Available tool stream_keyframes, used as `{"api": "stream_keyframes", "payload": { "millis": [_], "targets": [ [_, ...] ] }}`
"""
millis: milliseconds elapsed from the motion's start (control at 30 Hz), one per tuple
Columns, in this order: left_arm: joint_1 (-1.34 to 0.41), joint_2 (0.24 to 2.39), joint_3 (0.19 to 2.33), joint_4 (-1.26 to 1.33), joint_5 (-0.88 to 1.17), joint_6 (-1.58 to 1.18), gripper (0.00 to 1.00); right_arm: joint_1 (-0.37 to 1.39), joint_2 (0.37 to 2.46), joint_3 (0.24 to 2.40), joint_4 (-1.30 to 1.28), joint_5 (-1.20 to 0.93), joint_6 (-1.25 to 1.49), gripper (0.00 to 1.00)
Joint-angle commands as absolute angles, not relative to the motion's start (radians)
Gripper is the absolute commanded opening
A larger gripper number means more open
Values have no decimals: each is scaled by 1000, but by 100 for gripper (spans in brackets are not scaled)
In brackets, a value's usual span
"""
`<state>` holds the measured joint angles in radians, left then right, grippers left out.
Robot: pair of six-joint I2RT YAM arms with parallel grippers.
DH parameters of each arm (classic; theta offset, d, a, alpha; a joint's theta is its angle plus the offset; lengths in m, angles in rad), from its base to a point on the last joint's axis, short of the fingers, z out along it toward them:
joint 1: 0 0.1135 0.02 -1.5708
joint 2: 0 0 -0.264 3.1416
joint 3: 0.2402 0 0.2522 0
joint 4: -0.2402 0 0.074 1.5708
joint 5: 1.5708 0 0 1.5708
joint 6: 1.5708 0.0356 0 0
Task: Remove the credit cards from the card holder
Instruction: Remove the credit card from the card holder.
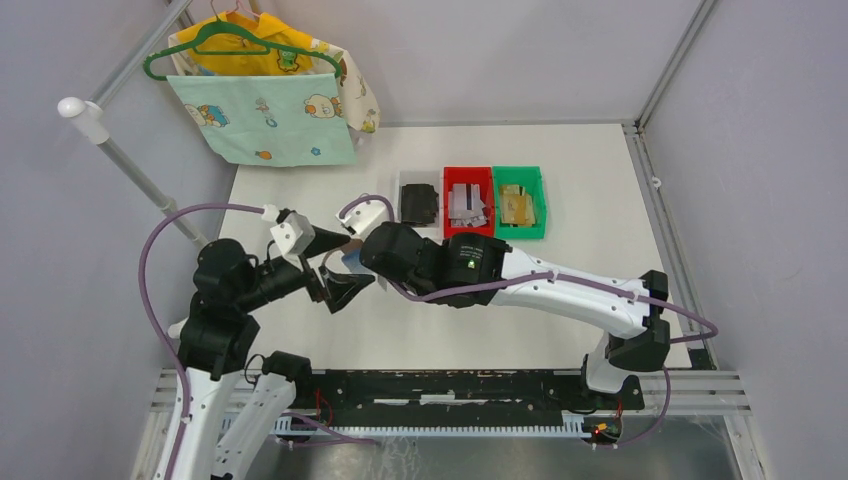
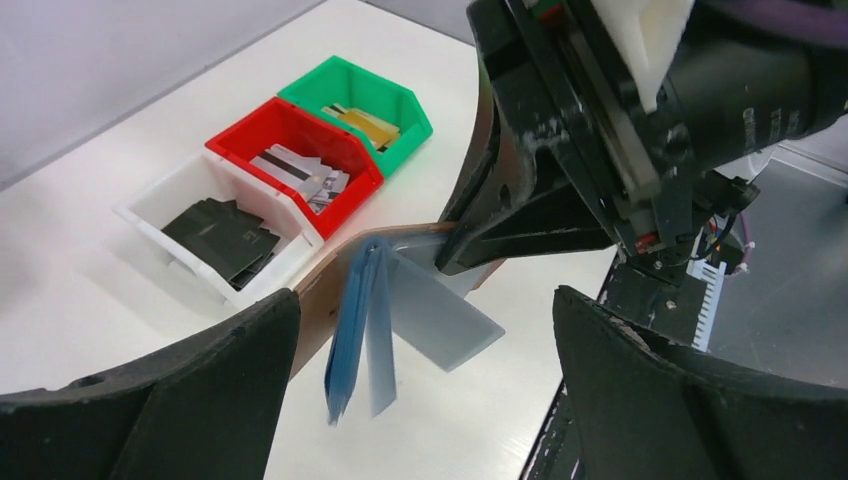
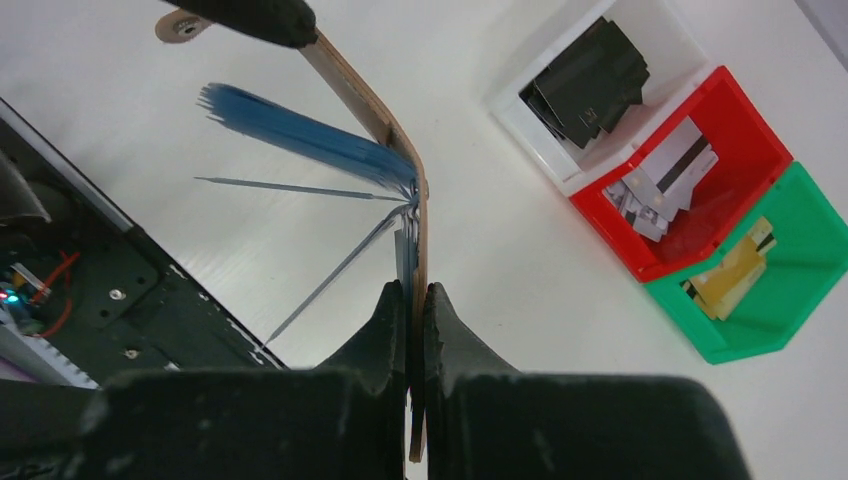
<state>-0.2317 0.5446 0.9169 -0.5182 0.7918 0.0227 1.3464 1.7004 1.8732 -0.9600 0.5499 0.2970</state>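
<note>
Card holder (image 3: 375,110) spread above the white table (image 1: 600,180), between my two arms.
The right arm (image 1: 560,285) partly hides it from the top camera; the white bin (image 2: 150,222), red bin (image 2: 262,125) and green bin (image 2: 400,105) stand well beyond. My right gripper (image 3: 412,300) is clamped on one flap; my left gripper (image 2: 428,300) gapes wide around the fanned blue sleeves (image 2: 350,330) and pale see-through ones (image 2: 445,325).

Beyond the jaws on the white table (image 1: 590,200), a white bin (image 2: 170,243) holding black items (image 2: 222,237), a red bin (image 2: 250,130) and a green bin (image 2: 400,105) holding golden-tan items (image 2: 368,124) stand touching in a row.
</note>
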Motion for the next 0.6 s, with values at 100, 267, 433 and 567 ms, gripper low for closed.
{"api": "stream_keyframes", "payload": {
  "millis": [100, 267, 433, 567],
  "targets": [
    [-234, 436, 866, -374, 713, -24, 100, 1344, 1653, 1887, -760, 564, 361, 0],
    [-233, 348, 808, -362, 687, 177, 100, 1345, 1713, 1969, -739, 561, 365, 0],
    [-219, 319, 780, -361, 678, 296, 100, 1348, 1792, 2072, -742, 565, 343, 0],
    [-206, 301, 753, -359, 667, 346, 100, 1354, 1836, 2111, -723, 571, 343, 0]
  ]
}}
